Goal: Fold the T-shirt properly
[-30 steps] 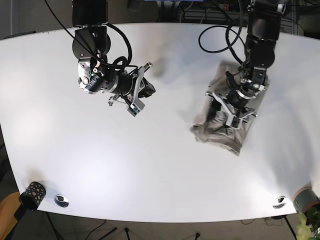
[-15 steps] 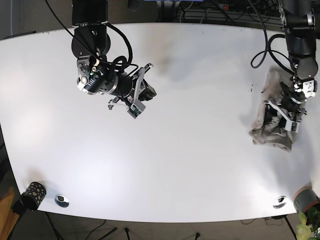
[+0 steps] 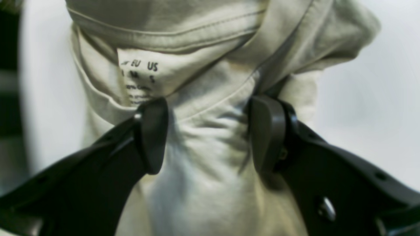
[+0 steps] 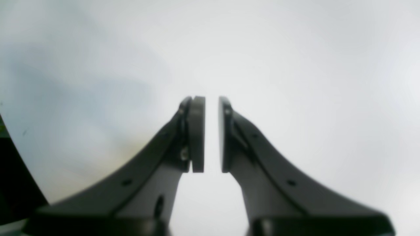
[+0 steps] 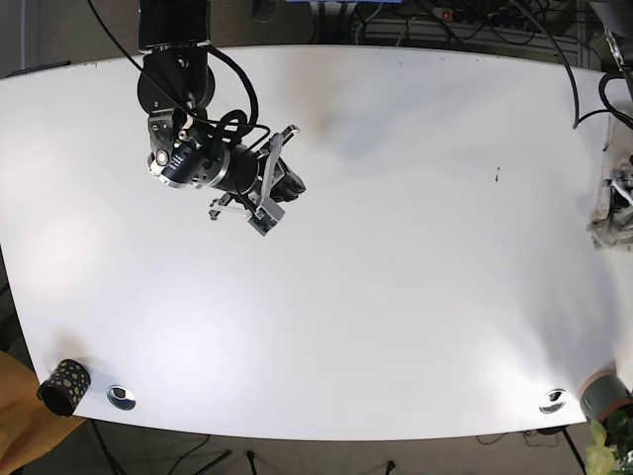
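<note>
T-shirt (image 3: 210, 137) rightward, inside left gripper (image 3: 210, 134)

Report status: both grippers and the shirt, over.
Left gripper straddling bunched T-shirt at table edge. Right gripper nearly closed, holding nothing. Nothing obstructing.

The crumpled beige cotton T-shirt (image 3: 210, 183) was bunched into a rumpled heap, its stitched collar band lying across the top with a printed size tag reading "EU US" (image 3: 141, 77) showing just beneath that band. Folds of the fabric were gathered and creased below the tag. In the base view only a small part of it (image 5: 608, 213) showed, at the white table's (image 5: 396, 297) far right edge.
</note>
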